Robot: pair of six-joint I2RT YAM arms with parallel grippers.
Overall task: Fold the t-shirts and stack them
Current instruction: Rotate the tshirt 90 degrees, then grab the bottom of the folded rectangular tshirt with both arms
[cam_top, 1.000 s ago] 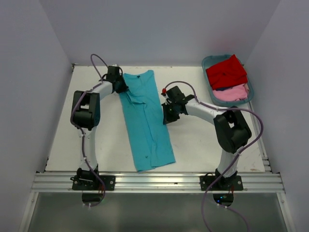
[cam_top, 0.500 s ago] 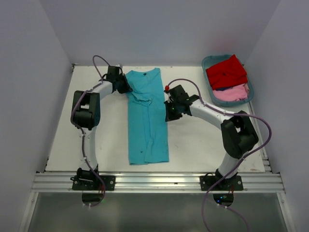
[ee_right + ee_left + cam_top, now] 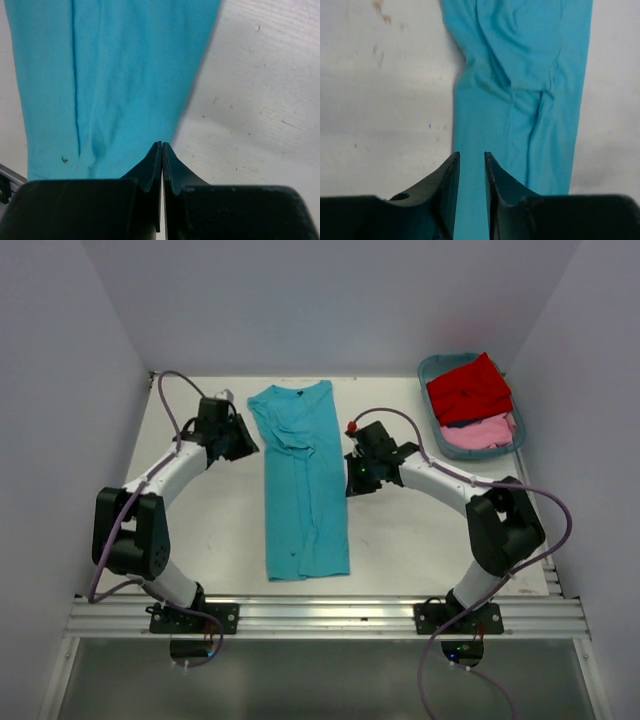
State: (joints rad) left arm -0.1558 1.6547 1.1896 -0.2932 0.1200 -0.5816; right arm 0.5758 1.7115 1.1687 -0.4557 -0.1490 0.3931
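The long turquoise cloth t-shirt (image 3: 305, 490) runs near-to-far between my left gripper (image 3: 470, 157), barely parted, and my right gripper (image 3: 162, 145), pinched together and empty.

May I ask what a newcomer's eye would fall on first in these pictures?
The turquoise t-shirt, folded into a long strip, lies mid-table between the arms. The left gripper and right gripper flank it, neither holding cloth. A teal tub at the far right holds the red t-shirt and pale pink t-shirt.
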